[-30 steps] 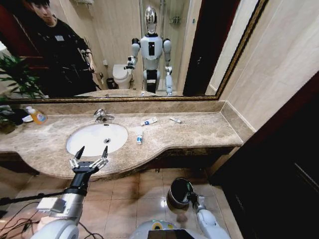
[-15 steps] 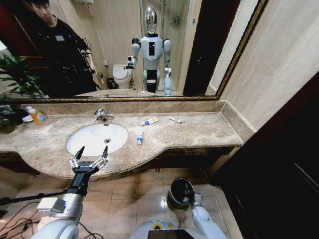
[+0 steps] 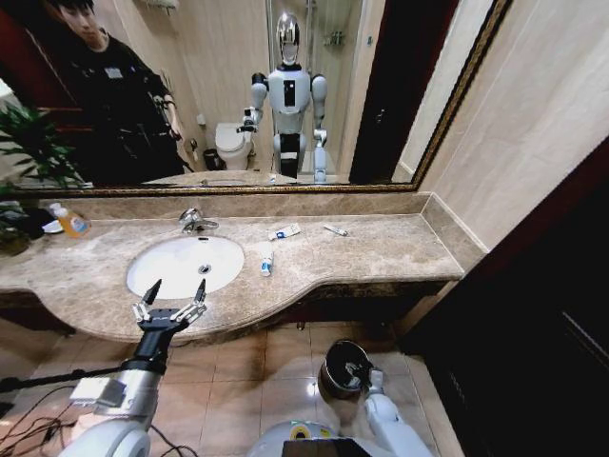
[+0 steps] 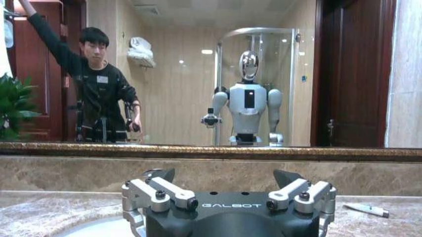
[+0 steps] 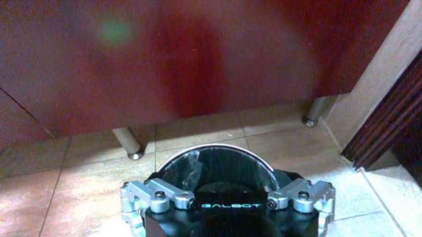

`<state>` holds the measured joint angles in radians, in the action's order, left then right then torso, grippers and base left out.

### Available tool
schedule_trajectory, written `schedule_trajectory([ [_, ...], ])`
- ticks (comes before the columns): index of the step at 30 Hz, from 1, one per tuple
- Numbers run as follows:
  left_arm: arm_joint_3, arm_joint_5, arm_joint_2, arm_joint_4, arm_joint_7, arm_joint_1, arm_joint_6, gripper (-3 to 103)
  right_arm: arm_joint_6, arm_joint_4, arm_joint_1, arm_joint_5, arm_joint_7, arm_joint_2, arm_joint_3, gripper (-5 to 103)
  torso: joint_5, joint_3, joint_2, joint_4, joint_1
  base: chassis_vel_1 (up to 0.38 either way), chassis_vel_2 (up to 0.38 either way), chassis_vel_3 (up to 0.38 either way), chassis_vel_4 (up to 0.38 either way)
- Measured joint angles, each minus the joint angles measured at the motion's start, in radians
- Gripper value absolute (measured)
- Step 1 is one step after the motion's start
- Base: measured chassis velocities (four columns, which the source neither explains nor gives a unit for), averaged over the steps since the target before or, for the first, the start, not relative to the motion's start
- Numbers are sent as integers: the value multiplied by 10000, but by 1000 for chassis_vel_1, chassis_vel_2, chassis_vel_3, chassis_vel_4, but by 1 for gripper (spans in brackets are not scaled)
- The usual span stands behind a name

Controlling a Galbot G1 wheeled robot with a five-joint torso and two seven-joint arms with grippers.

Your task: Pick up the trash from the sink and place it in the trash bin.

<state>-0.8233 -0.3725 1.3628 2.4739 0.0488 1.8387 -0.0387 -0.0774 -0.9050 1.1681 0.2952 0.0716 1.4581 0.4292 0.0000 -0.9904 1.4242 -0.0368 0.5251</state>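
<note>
The white oval sink (image 3: 181, 265) has a bare basin under its chrome tap (image 3: 195, 221). Toiletries lie on the marble counter beside it: a white-and-blue tube (image 3: 284, 231), a second small tube (image 3: 265, 264) and a thin white piece (image 3: 334, 229). One tube (image 4: 364, 209) also shows in the left wrist view. My left gripper (image 3: 174, 297) hovers open at the counter's front edge, just before the basin, holding nothing. The dark round trash bin (image 3: 341, 367) stands on the floor tiles. My right gripper (image 3: 359, 367) hangs open right over the bin (image 5: 204, 148).
A bottle of orange liquid (image 3: 69, 222) and a green plant (image 3: 29, 143) stand at the counter's far left. A gold-framed mirror (image 3: 285, 95) backs the counter. Dark wooden cabinetry (image 3: 533, 314) closes in the right side. Cables (image 3: 29, 424) trail on the floor at left.
My right gripper has shifted slightly over the trash bin's mouth. The left arm and the items on the counter have stayed where they were.
</note>
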Motion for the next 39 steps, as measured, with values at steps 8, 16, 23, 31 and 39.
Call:
schedule_trajectory([
  [8,0,0,0,0,0,0,0,100,3,-42,22,2,57,46,-4,100,0,0,0,0,-1,0,0,0,0],
  [16,0,0,0,0,0,0,0,100,14,-170,72,12,143,53,-5,100,0,0,0,0,-2,0,0,0,0],
  [23,0,0,0,0,0,0,0,100,12,-255,151,39,208,53,-3,100,0,0,0,0,-2,0,0,0,0],
  [31,0,0,0,0,0,0,0,100,-6,-513,302,72,309,55,-1,100,0,0,0,0,-2,0,0,0,0],
  [39,0,0,0,0,0,0,0,100,-501,-2596,1197,-412,718,-13,-46,100,1,1,1,0,-2,0,0,0,0],
])
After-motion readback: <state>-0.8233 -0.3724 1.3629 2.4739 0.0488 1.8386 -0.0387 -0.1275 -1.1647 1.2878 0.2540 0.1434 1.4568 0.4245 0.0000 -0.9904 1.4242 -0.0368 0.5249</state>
